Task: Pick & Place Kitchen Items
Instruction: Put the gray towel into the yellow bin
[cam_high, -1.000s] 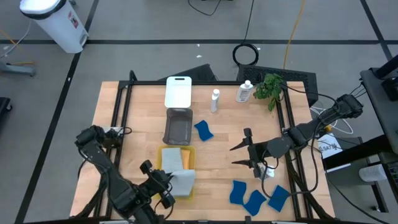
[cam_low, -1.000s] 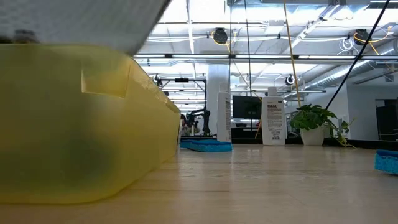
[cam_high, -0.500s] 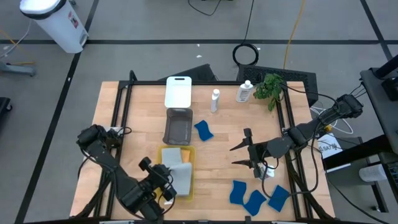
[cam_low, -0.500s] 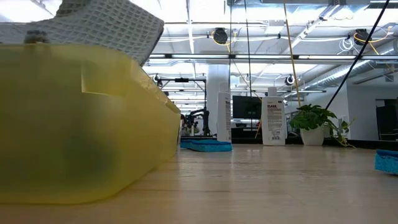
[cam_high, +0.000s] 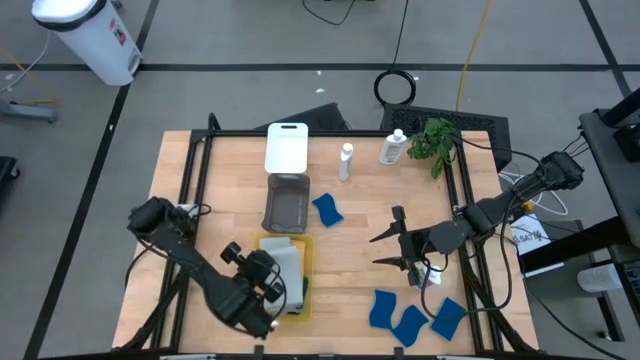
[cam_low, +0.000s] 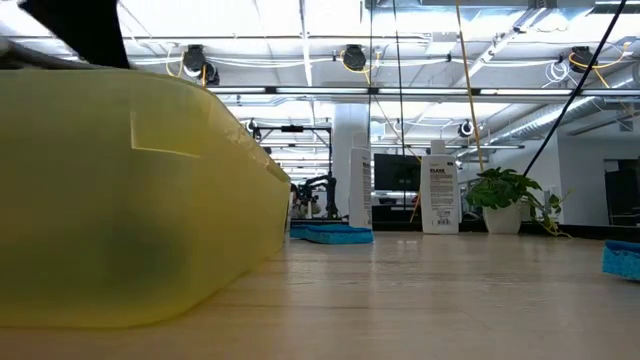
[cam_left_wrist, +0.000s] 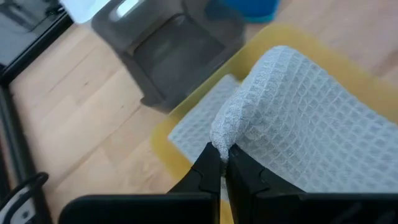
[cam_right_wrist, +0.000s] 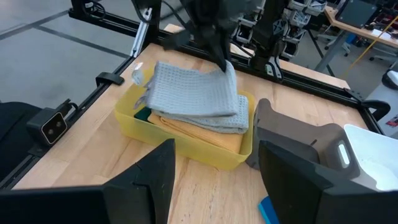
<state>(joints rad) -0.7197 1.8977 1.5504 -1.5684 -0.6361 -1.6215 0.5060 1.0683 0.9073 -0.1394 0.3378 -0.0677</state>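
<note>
A pale grey waffle cloth (cam_left_wrist: 298, 106) lies in the yellow tray (cam_high: 309, 292), on top of an orange cloth (cam_right_wrist: 186, 129) and a dark teal one (cam_right_wrist: 142, 114). My left gripper (cam_left_wrist: 221, 167) is at the tray's far left side, shut on the grey cloth. It also shows as a dark shape (cam_right_wrist: 217, 53) in the right wrist view. My right gripper (cam_high: 384, 249) hangs open above the table right of centre, with nothing between its fingers. Blue sponges (cam_high: 408, 318) lie at the near right, and another blue sponge (cam_high: 327, 209) lies near the middle. Two white bottles (cam_high: 346, 160) (cam_high: 393, 148) stand at the back. My left gripper pinches a bunched-up fold of the grey cloth (cam_left_wrist: 225, 134) between its two fingertips. The fingers slant down from the near left. The rest of the cloth lies spread on the pile in the yellow tray, and only the pinched fold stands up.
A grey tray (cam_high: 286, 203) and a white tray (cam_high: 286, 148) stand in a row behind the yellow one. A green plant (cam_high: 435, 140) stands at the far right. A black frame rail (cam_high: 200, 170) runs along the table's edges. Bare wood lies left of the trays.
My left gripper has moved down and toward the far edge with the grey cloth, tipping further downward. The cloth, which hung over the tray's near edge, now lies down inside the yellow tray on the other cloths.
</note>
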